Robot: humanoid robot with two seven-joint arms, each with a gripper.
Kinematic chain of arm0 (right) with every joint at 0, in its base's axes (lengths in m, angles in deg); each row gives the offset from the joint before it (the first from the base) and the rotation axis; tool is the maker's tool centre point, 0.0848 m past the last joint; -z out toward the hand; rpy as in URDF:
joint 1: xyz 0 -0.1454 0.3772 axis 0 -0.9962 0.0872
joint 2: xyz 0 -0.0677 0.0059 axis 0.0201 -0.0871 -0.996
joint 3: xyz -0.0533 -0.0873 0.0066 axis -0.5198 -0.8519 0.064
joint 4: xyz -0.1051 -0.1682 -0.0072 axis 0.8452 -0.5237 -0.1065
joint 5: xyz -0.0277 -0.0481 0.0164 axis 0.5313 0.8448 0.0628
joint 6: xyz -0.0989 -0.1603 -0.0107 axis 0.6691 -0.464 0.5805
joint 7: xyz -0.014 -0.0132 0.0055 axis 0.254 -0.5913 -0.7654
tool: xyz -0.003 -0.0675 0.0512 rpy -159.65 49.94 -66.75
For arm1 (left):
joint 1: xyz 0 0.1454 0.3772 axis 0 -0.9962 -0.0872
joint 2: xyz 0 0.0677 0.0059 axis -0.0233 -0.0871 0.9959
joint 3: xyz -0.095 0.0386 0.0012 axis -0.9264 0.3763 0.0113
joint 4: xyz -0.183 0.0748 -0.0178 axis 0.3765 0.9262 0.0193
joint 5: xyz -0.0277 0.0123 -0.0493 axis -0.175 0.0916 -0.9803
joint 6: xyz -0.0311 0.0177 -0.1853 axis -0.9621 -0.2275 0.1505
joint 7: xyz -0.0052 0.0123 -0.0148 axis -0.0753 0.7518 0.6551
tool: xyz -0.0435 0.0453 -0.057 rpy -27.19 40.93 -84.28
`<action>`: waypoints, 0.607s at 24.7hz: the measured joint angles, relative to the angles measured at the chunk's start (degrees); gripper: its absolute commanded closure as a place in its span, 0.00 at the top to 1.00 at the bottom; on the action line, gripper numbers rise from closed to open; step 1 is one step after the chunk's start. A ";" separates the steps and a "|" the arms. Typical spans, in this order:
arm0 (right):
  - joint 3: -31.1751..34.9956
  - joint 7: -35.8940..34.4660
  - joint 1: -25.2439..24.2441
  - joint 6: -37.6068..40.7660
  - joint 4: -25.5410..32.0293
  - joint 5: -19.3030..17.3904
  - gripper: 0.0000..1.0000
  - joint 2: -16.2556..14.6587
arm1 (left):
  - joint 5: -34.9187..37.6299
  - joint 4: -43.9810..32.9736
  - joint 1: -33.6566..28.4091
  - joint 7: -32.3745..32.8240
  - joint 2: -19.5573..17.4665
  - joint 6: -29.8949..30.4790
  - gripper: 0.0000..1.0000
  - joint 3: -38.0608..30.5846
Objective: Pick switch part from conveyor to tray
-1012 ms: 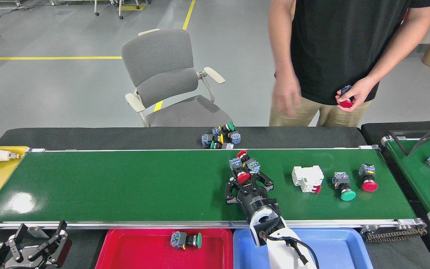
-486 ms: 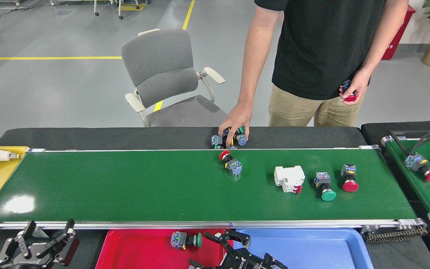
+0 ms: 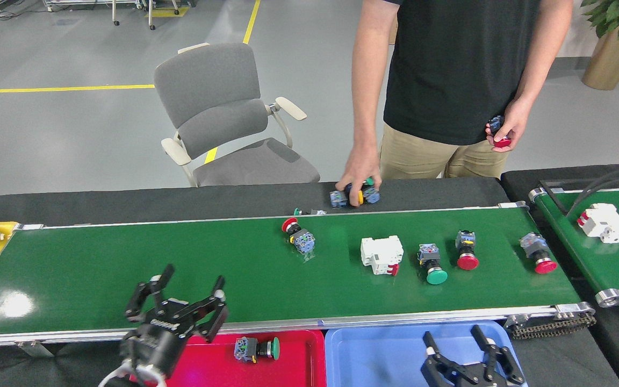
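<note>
Left gripper (image 3: 186, 298), jaws spread and holding nothing, hangs over the near rail of the conveyor (image 3: 127, 269). At its 4 o'clock, a green-capped switch part (image 3: 256, 349) lies on its side in the red tray (image 3: 299, 365). On the belt, left to right: a red-capped switch part (image 3: 298, 236), a white circuit breaker (image 3: 380, 255), a green-capped pushbutton (image 3: 431, 264), a red-capped pushbutton (image 3: 466, 251) just beside it, and a second red pushbutton (image 3: 538, 252) near the belt's right end. At the belt's 12 o'clock, a person's hand (image 3: 360, 171) rests on a cluster of switch parts (image 3: 355, 195) on the bench (image 3: 127, 201). Right gripper (image 3: 468, 355), jaws spread and empty, sits over the blue tray (image 3: 374, 357). The drive chain (image 3: 551, 324) shows at the near right corner.
</note>
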 measured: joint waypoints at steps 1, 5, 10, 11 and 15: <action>-0.76 -0.10 1.07 -1.95 -0.10 1.45 0.99 0.00 | 1.86 2.67 1.68 0.20 1.91 -0.08 1.00 0.75; -8.39 2.15 8.18 -7.02 -3.54 6.50 0.99 0.05 | 4.02 10.80 6.59 0.62 5.37 -0.26 1.00 1.68; -19.06 3.75 19.49 -15.98 -14.63 7.66 0.99 0.07 | 4.04 18.62 11.29 0.75 5.38 -1.37 1.00 1.43; -20.59 3.86 21.53 -17.70 -17.15 7.66 0.99 0.06 | 4.03 20.48 12.60 0.77 5.38 -1.88 1.00 1.27; -22.00 3.97 25.06 -20.52 -23.03 7.54 0.90 0.45 | 3.81 26.81 17.41 0.79 5.38 -3.15 1.00 -0.45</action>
